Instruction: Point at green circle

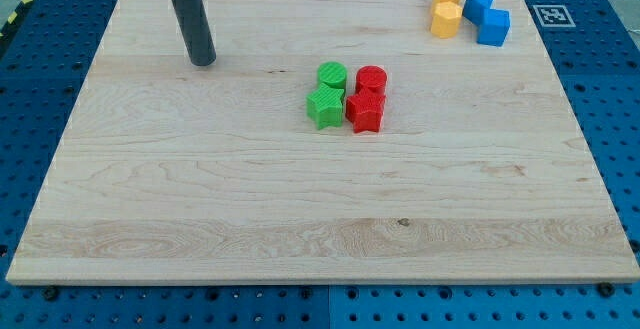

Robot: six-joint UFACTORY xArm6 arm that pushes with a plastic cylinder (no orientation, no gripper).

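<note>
The green circle (332,75) sits near the board's middle, touching a green star (324,105) just below it. A red circle (371,79) sits right beside it, with a red star (365,112) below that. My tip (203,61) rests on the board at the upper left, well to the left of the green circle and apart from every block.
Two yellow blocks (446,11) and two blue blocks (487,18) cluster at the board's top right corner. The wooden board (200,219) lies on a blue perforated table. A printed marker tag (549,15) sits off the board's top right edge.
</note>
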